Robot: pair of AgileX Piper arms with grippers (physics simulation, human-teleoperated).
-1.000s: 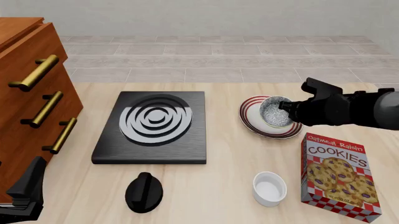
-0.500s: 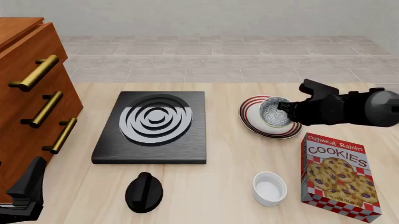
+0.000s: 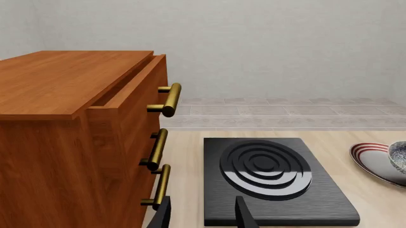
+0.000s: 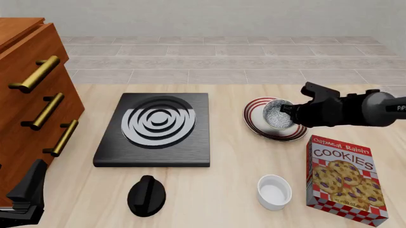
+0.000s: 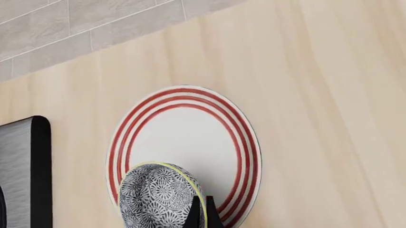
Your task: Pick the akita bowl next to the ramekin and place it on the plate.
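The akita bowl (image 4: 276, 114), speckled grey and white inside, is over the ringed plate (image 4: 254, 117), toward the plate's right half. My right gripper (image 4: 289, 113) comes in from the right and is shut on the bowl's right rim. In the right wrist view the thin fingers (image 5: 195, 213) pinch the rim of the bowl (image 5: 159, 197) above the plate (image 5: 184, 137). Whether the bowl touches the plate I cannot tell. The white ramekin (image 4: 274, 191) stands alone near the front edge. My left gripper (image 4: 25, 197) hangs open at the front left; its fingers (image 3: 244, 214) hold nothing.
A black stove (image 4: 155, 128) with silver rings lies left of the plate. A wooden drawer cabinet (image 4: 32, 104) fills the left side. A cookies box (image 4: 345, 180) stands right of the ramekin. A glossy black rounded object (image 4: 146, 195) lies in front of the stove.
The right arm has shifted slightly back and left, carrying the bowl a little further over the plate. The left arm has not moved.
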